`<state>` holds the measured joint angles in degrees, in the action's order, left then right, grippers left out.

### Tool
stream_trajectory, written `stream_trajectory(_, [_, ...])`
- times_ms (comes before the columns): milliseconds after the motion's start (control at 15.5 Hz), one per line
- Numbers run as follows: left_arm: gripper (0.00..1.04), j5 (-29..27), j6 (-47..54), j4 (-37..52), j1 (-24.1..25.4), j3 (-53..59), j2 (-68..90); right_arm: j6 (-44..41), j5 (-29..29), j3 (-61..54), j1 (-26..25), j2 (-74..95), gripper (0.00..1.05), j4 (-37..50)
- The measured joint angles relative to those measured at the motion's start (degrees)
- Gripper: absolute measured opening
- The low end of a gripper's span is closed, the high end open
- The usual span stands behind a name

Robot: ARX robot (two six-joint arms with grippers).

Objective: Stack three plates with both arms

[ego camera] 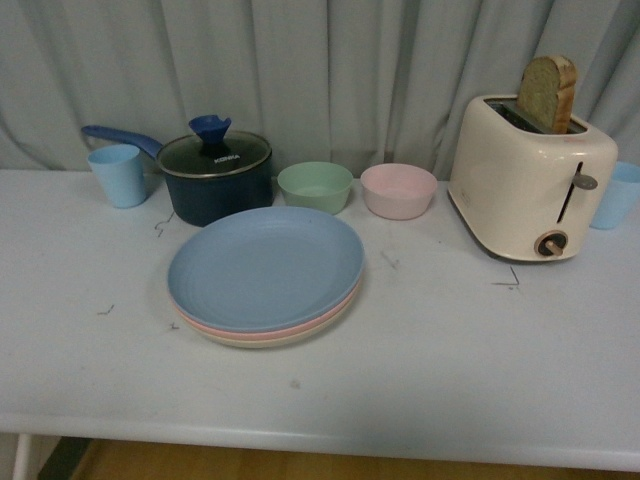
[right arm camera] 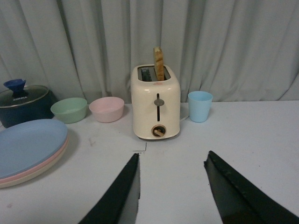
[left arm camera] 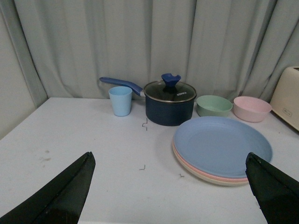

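Front view shows the round matte blue plate (ego camera: 265, 265) stacked on pink plate (ego camera: 250, 331) and beige plate (ego camera: 262, 342), mid-table; left gripper (left arm camera: 170, 186) and right gripper (right arm camera: 172, 186) spread, empty; a careless sweep could nudge the stack.

Soft, even, rather dim light, perhaps from overhead, leaves only faint shadows under the stacked plates (ego camera: 265, 275) and toaster (ego camera: 530, 175) on the table (ego camera: 450, 370), with no glare, slight overall softness, and dark jaws nearly featureless in both wrist views.
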<state>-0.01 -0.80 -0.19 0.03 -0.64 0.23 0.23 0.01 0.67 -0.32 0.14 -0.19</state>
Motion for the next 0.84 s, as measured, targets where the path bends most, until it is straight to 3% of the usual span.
stream_trajectory(322, [0.98,0.0,0.0,0.0,0.0,0.0,0.0,0.0,0.0,0.0,0.0,0.0,0.98,0.0])
stream_trajectory(836, [0.98,0.0,0.0,0.0,0.0,0.0,0.0,0.0,0.0,0.0,0.0,0.0,0.98,0.0])
